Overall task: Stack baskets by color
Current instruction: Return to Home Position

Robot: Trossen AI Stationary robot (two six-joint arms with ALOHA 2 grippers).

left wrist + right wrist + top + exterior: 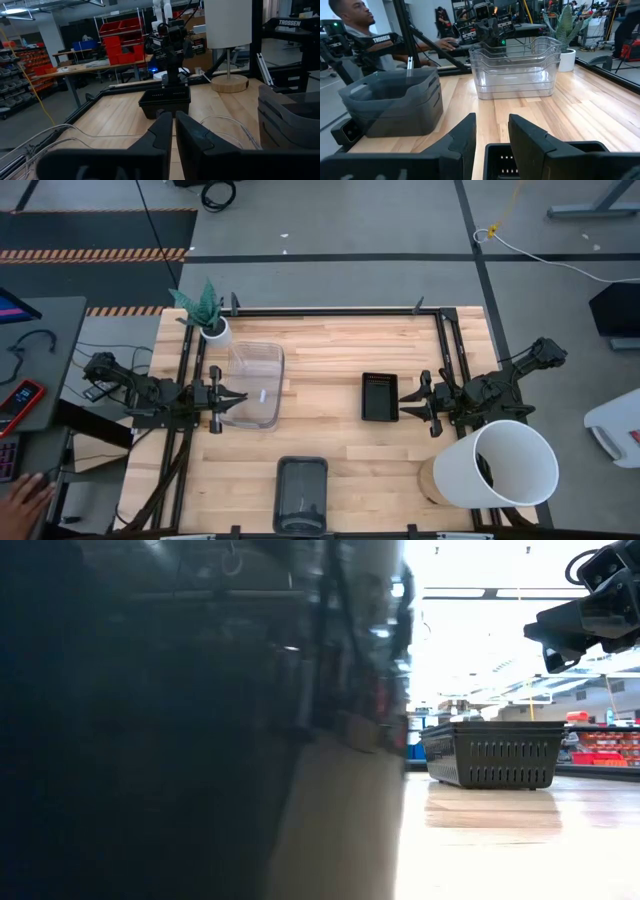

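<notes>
A nested stack of clear baskets (pixel 255 385) (pixel 515 70) stands on its base at the table's left. A black slotted basket (pixel 380 396) (pixel 495 755) rests on the wood right of centre. The dark grey baskets (pixel 300 492) (pixel 395 102) sit at the near edge. My left gripper (pixel 228 398) (pixel 174 131) hovers level at the clear stack's left rim, its fingers nearly together with nothing between them. My right gripper (pixel 405 400) (pixel 492 135) hangs open above the black basket's right end, well clear of it in the low view.
A big white lamp (pixel 505 465) stands on a wooden disc at the near right corner. A small white plant pot (pixel 214 330) is at the far left. A person sits left of the table, one hand (pixel 20 500) near its edge. Bare wood lies mid-table.
</notes>
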